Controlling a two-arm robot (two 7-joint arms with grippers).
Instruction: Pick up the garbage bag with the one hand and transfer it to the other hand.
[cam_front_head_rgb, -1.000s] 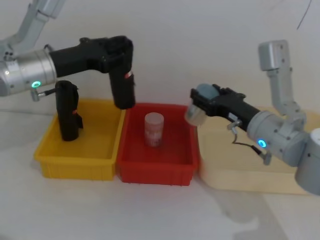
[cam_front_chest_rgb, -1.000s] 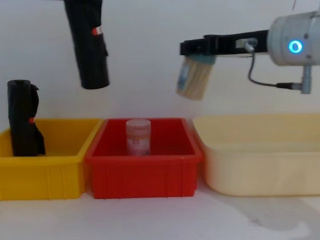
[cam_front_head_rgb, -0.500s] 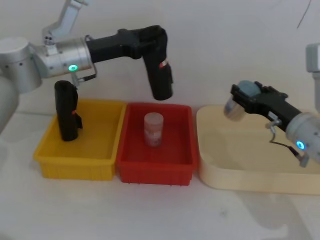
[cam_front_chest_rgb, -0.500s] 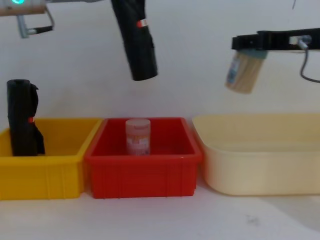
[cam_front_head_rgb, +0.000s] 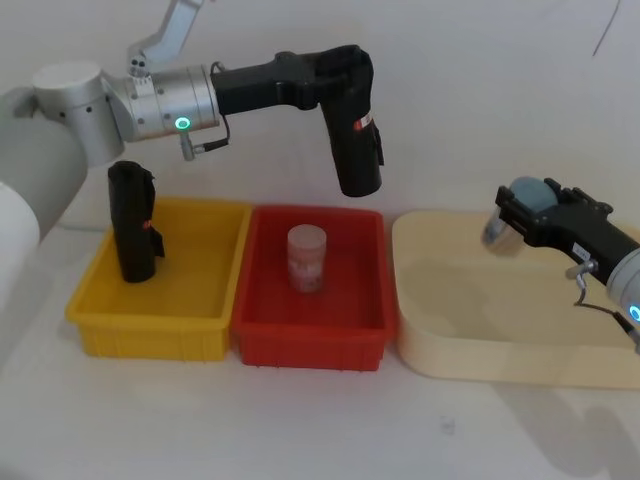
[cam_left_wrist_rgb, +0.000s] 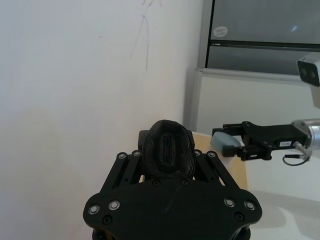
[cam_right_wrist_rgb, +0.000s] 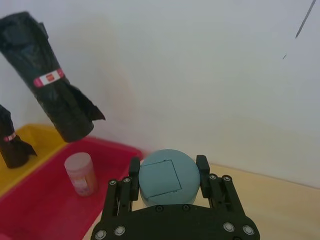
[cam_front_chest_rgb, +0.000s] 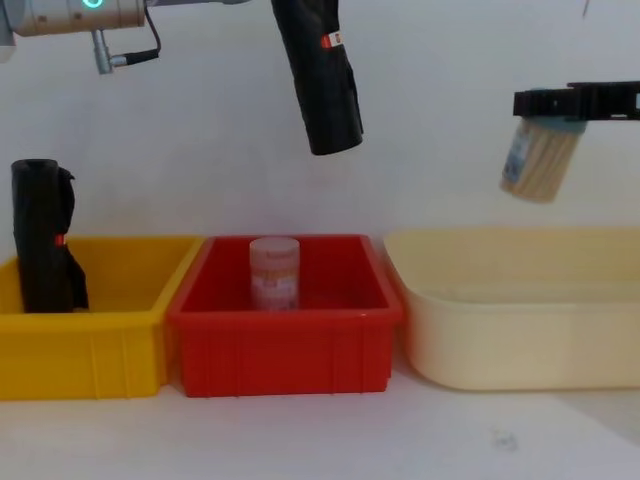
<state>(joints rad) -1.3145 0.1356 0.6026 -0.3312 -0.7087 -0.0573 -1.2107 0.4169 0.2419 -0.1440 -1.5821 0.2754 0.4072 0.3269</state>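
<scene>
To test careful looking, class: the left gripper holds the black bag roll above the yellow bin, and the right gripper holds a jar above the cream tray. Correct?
No: the chest view shows the left gripper holding the bag roll above the red bin, not the yellow bin. The right gripper does hold the jar above the cream tray.

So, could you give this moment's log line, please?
left gripper: bag held over red bin | right gripper: jar held over tub
</scene>
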